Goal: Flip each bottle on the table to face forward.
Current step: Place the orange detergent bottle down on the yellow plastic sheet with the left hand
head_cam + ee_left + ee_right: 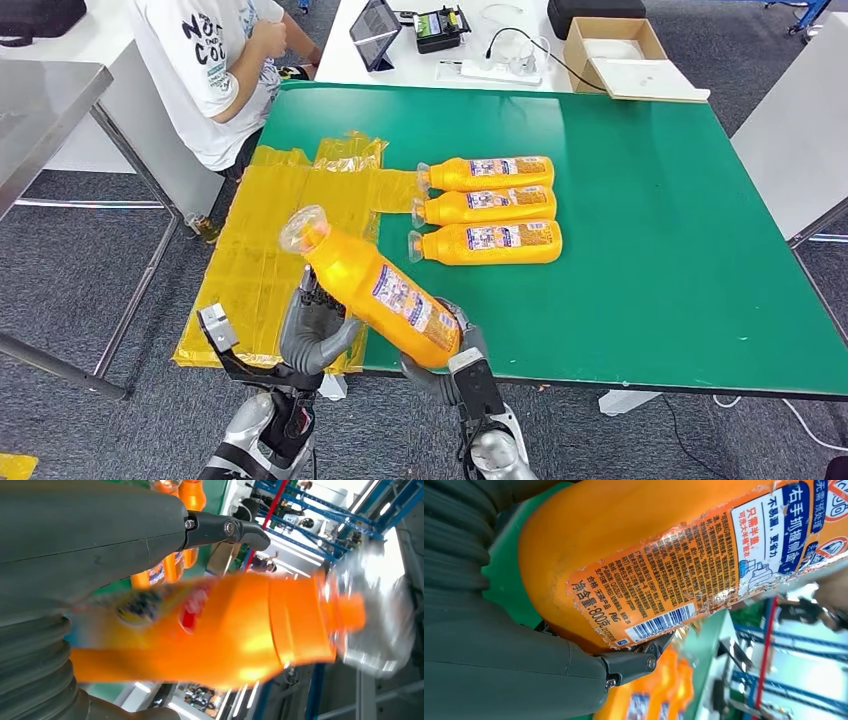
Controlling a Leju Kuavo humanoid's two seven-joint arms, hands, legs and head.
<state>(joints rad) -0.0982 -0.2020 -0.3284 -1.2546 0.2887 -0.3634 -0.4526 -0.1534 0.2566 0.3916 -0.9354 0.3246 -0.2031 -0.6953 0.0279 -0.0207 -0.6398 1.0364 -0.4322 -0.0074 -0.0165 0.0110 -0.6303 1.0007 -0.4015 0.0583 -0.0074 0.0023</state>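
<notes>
Bottle point(380, 290) clamped in both robot hands, left point(315, 335), right point(450, 360), over table point(650, 250) near edge, open green rightward

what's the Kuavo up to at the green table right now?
It's holding one orange bottle tilted over the near edge of the green table, the left hand under its upper body and the right hand at its base. Three more orange bottles lie side by side on the table, caps toward the yellow plastic sheet. A seated person is at the far corner.
</notes>
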